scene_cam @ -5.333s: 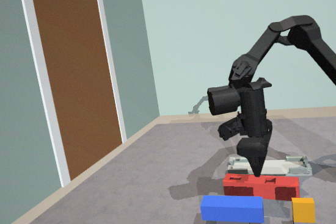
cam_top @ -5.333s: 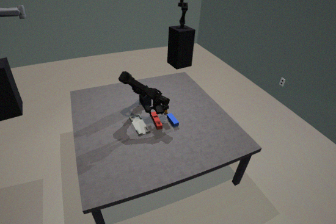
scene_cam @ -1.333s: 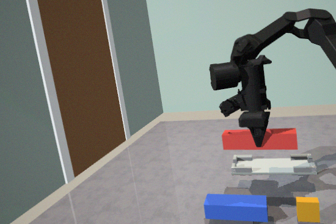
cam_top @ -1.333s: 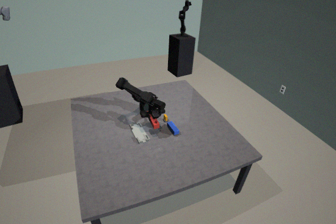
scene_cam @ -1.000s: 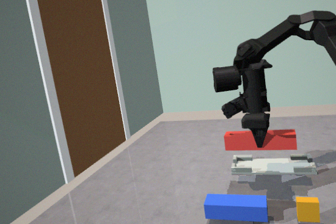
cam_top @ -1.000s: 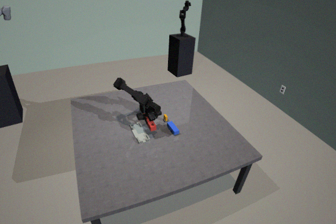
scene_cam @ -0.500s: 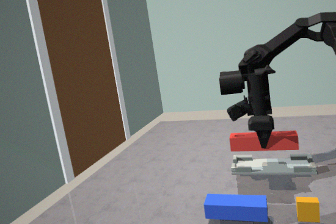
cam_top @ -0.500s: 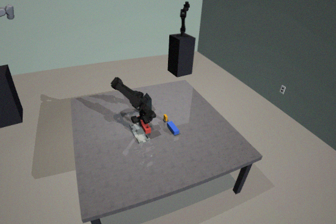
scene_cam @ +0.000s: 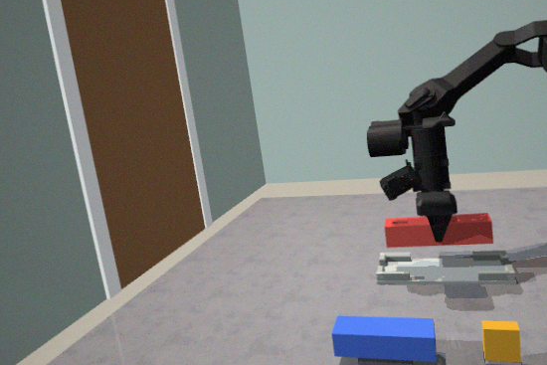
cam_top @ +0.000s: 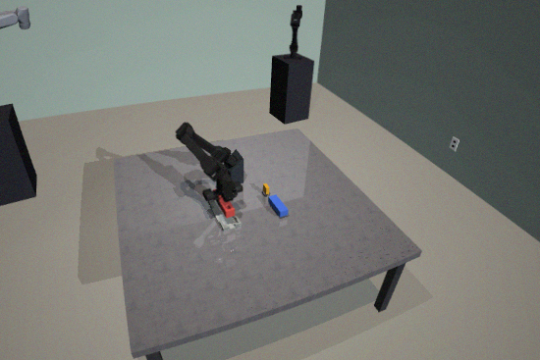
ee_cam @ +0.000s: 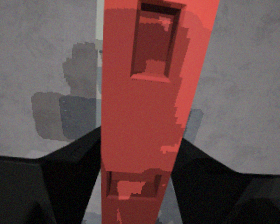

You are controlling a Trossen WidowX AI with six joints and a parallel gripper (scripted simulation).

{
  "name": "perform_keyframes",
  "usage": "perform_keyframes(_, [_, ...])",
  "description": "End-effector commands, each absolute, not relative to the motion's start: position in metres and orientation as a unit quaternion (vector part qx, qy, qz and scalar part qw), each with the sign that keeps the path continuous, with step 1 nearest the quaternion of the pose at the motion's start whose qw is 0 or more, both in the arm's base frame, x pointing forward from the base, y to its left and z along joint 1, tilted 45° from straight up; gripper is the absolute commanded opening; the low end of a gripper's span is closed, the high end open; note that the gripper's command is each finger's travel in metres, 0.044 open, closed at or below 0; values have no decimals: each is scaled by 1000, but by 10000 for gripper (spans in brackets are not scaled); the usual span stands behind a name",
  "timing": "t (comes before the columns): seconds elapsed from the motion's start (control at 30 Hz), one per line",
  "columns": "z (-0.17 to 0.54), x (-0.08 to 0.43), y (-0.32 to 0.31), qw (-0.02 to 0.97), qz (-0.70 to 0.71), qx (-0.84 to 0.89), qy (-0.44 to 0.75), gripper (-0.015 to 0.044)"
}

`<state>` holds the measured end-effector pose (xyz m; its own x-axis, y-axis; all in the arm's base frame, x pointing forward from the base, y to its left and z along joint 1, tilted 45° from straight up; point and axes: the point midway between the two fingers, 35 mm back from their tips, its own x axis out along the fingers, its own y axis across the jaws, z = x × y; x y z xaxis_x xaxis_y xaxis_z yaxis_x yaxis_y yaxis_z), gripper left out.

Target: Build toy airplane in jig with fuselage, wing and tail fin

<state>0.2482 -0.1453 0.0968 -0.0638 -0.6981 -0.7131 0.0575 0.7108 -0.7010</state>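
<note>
My gripper [scene_cam: 440,240] [ee_cam: 137,131] is shut on the red fuselage [cam_top: 226,208] [scene_cam: 467,232] [ee_cam: 135,115], gripping its sides around the middle. The fuselage is level, sockets facing up, and hangs a little above the pale grey jig cradle [cam_top: 230,226] [scene_cam: 393,276]. In the wrist view the fuselage hides nearly all of the cradle. The blue wing [cam_top: 278,206] [scene_cam: 383,338] lies on the table, raised on its tab. The small yellow-orange tail fin [cam_top: 266,189] [scene_cam: 501,342] stands beside it. Neither is touching the fuselage.
The table [cam_top: 275,267] [scene_cam: 209,295] bears the cradle and loose parts. The wing and fin are nearer the exterior camera than the cradle. Another dark arm [cam_top: 295,31] stands on a pedestal [cam_top: 291,90] beyond the table. Part of a grey arm [cam_top: 22,19] shows at the far left.
</note>
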Motion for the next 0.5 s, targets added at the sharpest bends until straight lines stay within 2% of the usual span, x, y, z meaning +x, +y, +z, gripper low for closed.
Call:
perform_keyframes(0.0, [99, 247, -146, 641, -292, -246, 666, 79])
perform_keyframes(0.17, [99, 247, -146, 641, -292, -246, 666, 195])
perform_keyframes(0.47, [99, 247, -146, 641, -292, -246, 666, 195])
